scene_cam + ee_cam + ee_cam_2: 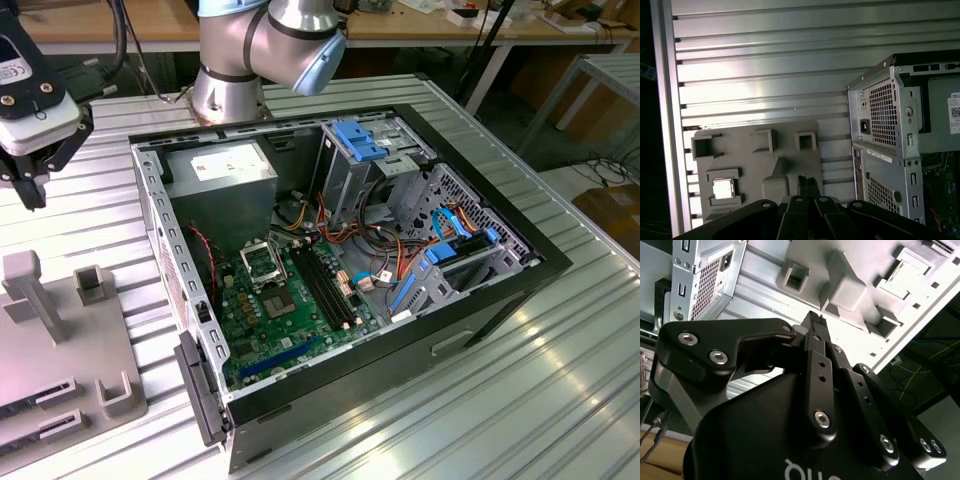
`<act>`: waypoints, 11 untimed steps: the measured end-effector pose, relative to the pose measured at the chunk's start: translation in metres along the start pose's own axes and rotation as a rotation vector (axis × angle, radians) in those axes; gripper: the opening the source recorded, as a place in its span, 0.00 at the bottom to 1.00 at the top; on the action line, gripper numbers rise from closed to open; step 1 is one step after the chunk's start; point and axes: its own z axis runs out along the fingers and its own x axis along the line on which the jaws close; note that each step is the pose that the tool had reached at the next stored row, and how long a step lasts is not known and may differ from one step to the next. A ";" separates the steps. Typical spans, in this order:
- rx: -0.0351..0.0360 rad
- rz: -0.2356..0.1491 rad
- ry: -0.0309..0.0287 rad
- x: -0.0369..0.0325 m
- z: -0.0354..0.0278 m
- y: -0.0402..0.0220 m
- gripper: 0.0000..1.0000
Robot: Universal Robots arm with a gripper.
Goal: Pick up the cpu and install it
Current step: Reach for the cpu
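Nothing cleanly readable anywhere. White letters on gripper (pixel 812 320) body run off frame edge, fragment only. White sticker (pixel 954 106) with square code on power supply (pixel 936 131): print too small. Narrow white strip (pixel 880 155) on case rear (pixel 881 192): tiny text, illegible. Label (pixel 13 68) on white wrist housing (pixel 38 108): characters too small. Motherboard (pixel 262 312) markings can't be made out.

I see an open computer case (pixel 470 318) on the ribbed table (pixel 540 420), green motherboard (pixel 255 315) inside, a grey fixture plate (pixel 45 385) just beside.
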 end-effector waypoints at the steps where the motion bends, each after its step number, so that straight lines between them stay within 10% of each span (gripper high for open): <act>1: 0.0000 0.000 0.0000 0.0032 -0.0001 -0.0003 0.11; 11: -0.0001 0.000 0.0001 0.0339 -0.0005 -0.0032 0.11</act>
